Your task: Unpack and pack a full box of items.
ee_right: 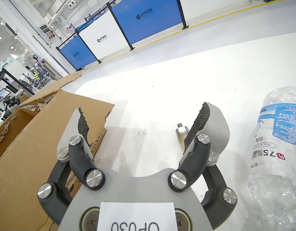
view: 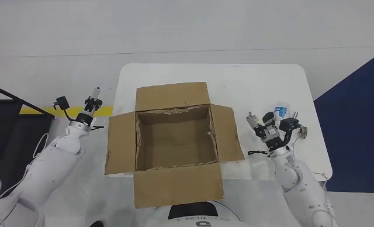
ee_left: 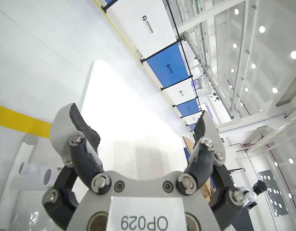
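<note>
An open cardboard box (view: 172,97) stands at the front left of the white table (view: 263,81), all flaps spread and its bottom bare. My right gripper (view: 272,121) (ee_right: 142,108) is over the table just right of the box's right flap (ee_right: 30,140), open and holding nothing. A crumpled clear plastic bottle (view: 282,110) (ee_right: 275,145) with a blue-and-white label lies beside it. A small metal-capped vial (ee_right: 182,133) rests on the table by one fingertip. My left gripper (view: 93,98) (ee_left: 138,112) hangs open and empty off the table's left edge.
A black rack (view: 17,127) stands on the floor at the far left. White tubing (ee_left: 30,169) sits below the left gripper. Blue flooring (view: 350,127) borders the table on the right. The table's far part behind the box is bare.
</note>
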